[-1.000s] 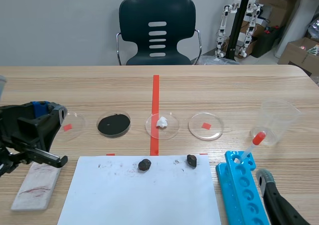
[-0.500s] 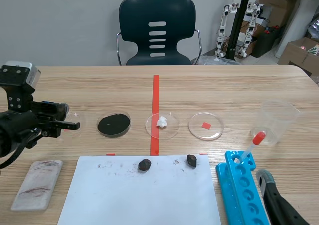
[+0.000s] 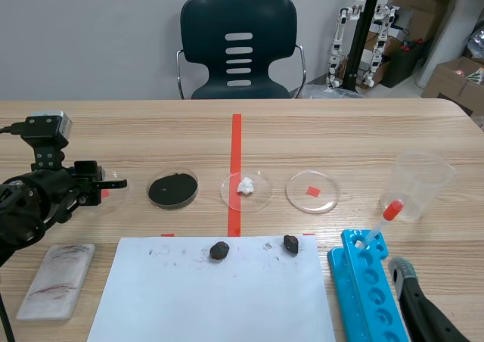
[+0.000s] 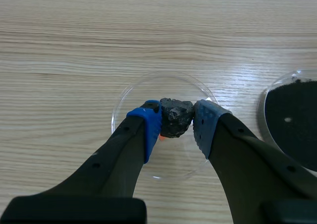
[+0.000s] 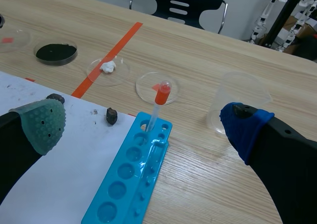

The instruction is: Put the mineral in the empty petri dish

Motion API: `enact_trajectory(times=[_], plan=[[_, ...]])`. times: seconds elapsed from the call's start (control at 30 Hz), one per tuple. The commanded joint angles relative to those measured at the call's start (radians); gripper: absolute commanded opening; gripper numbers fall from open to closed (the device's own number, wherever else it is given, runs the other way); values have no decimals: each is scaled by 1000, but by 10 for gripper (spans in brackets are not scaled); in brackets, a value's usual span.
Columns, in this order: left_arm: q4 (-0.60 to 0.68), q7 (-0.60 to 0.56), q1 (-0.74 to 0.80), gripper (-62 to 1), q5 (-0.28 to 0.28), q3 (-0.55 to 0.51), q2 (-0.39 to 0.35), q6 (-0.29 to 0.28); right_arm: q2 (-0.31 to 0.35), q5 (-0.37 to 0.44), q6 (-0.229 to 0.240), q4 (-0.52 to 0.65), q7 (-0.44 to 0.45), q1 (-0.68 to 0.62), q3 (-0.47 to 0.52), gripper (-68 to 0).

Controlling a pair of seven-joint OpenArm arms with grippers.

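- Near right: right gripper (image 5: 143,122), fingers spread wide, holding nothing, just right of the blue rack (image 3: 367,289).
- Near middle: white paper (image 3: 212,296), with two dark stones (image 3: 219,250) by its far edge.
- Near left: white block (image 3: 57,280) with red scratch marks, lying flat.
- A bit farther, at the left: left gripper (image 3: 113,184), squeezed tight on the mineral (image 4: 176,116), one pad on each side.
- Right under it: the empty petri dish (image 4: 130,96), the leftmost in the row.
- Hard to tell if the mineral sits on the dish floor or hangs just above it; maybe just above.
- Same row, going right: black powder dish (image 3: 172,188), white lump dish (image 3: 246,189), one more clear dish (image 3: 312,191), then a plastic cup (image 3: 422,183).
- Step in hand: setting the mineral down in the dish. Looks nearly done.
- Next: go down a tiny bit if needed, let go slowly, then lift straight up so as not to knock the thin dish.
- Since a second ago: swung away from the white block and out over the dish, then dipped a little lower in the last half second. Nothing else moved.
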Motion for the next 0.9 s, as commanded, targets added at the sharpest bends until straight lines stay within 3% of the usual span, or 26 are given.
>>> enact_trajectory(times=[0.0,0.43,0.87], plan=[[11,-24,-26,-554,-4,0,-3,-3,0,10,-3,14,14,6,6,4],[-154,-32,-125,-554,1,0,-3,-11,0,10,-3,14,14,6,6,4],[-233,-38,-167,-554,25,0,-1,-35,0,10,-3,14,14,6,6,4]])
